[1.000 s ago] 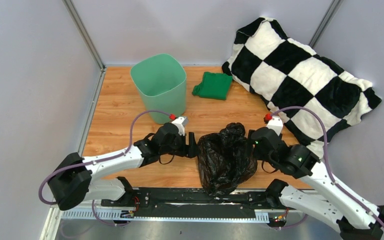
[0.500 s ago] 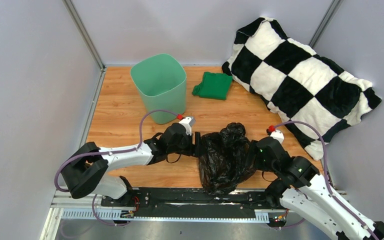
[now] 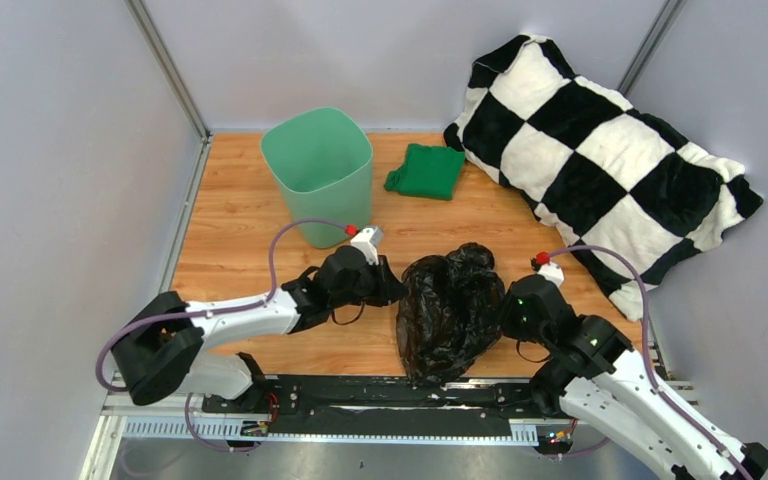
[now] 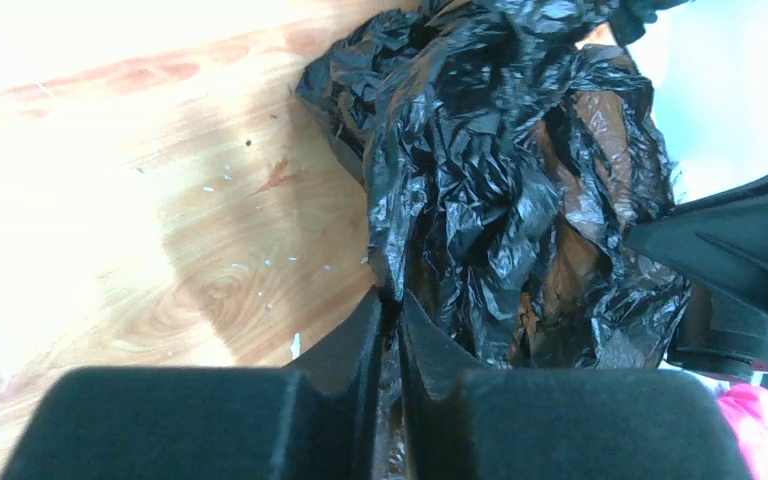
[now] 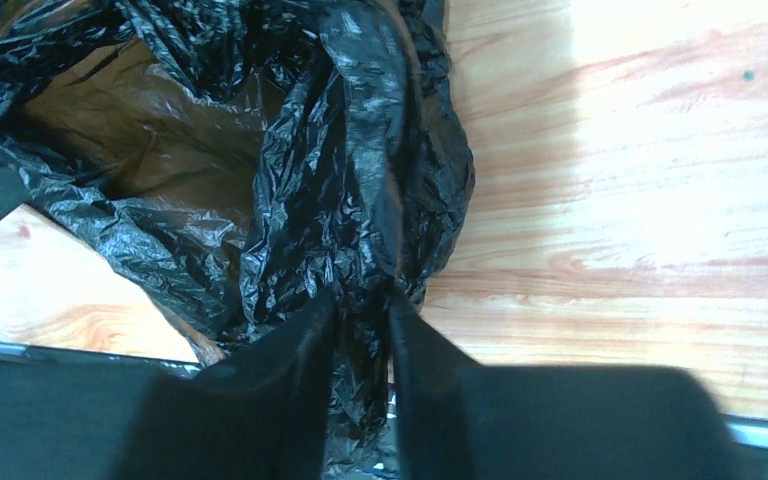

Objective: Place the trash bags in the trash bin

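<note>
The trash bag [image 3: 450,312], black, glossy and crinkled, lies in a heap on the wooden table between my two arms. My left gripper [image 3: 396,291] is at its left edge; in the left wrist view the left gripper [image 4: 390,300] is shut on a thin fold of the bag [image 4: 505,180]. My right gripper [image 3: 506,306] is at the bag's right edge. In the right wrist view the right gripper [image 5: 363,300] is shut on a bunched strip of the bag [image 5: 290,190], whose mouth gapes to the left. The mint-green trash bin [image 3: 325,205] stands upright at the back left, apart from both grippers.
A folded dark green cloth [image 3: 426,171] lies right of the bin. A big black-and-white checked pillow [image 3: 600,150] fills the back right corner. Grey walls close in the table on the left, back and right. A black rail [image 3: 360,398] runs along the near edge.
Both grippers have closed from wide open onto the bag's opposite edges. The left arm reached right to the bag; the right gripper dropped nearer and lower beside it.
</note>
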Robot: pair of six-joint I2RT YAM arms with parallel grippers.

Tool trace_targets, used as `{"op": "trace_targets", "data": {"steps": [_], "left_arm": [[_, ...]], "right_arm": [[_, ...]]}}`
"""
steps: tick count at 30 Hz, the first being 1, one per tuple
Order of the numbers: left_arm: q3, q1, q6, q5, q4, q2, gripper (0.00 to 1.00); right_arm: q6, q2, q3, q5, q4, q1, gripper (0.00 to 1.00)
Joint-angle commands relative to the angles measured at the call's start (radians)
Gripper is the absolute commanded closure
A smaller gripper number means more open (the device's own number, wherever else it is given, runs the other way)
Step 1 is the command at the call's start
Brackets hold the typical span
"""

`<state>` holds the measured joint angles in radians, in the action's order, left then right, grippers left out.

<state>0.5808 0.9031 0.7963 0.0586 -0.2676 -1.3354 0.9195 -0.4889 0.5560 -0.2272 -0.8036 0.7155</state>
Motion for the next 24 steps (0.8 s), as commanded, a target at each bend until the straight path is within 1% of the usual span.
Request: {"op": "trace_targets", "data": {"steps": [1, 3, 5, 6, 8, 11, 13, 15, 20, 24], "left_arm": [[-0.075, 0.008, 0.05, -0.136, -0.001, 0.135, 0.92], [-0.088, 0.007, 0.068, -0.232, 0.145, 0.201, 1.0], [-0.075, 0.008, 0.066, -0.326, 0.326, 0.252, 1.0], [-0.069, 0.008, 0.057, -0.359, 0.386, 0.274, 1.0], [-0.075, 0.008, 0.04, -0.392, 0.45, 0.31, 1.0], [-0.078, 0.008, 0.028, -0.42, 0.503, 0.347, 1.0], [-0.078, 0.008, 0.03, -0.431, 0.528, 0.359, 1.0], [-0.081, 0.007, 0.029, -0.436, 0.537, 0.369, 1.0], [-0.077, 0.008, 0.021, -0.434, 0.545, 0.369, 1.0], [-0.078, 0.008, 0.026, -0.424, 0.542, 0.36, 1.0]], "right_arm": [[-0.046, -0.076, 0.058, -0.012, 0.012, -0.014, 0.82], [-0.09, -0.132, 0.09, -0.008, 0.013, -0.013, 0.91], [-0.147, -0.194, 0.126, 0.013, 0.012, -0.014, 0.92], [-0.166, -0.227, 0.146, 0.029, 0.011, -0.014, 0.91], [-0.189, -0.283, 0.178, 0.072, 0.015, -0.012, 0.81], [-0.201, -0.321, 0.195, 0.119, 0.061, 0.0, 0.63], [-0.198, -0.32, 0.191, 0.136, 0.092, 0.004, 0.52], [-0.191, -0.313, 0.174, 0.151, 0.118, 0.003, 0.5], [-0.135, -0.285, 0.09, 0.255, 0.219, 0.003, 0.51], [-0.079, -0.252, 0.005, 0.293, 0.275, 0.003, 0.5]]}}
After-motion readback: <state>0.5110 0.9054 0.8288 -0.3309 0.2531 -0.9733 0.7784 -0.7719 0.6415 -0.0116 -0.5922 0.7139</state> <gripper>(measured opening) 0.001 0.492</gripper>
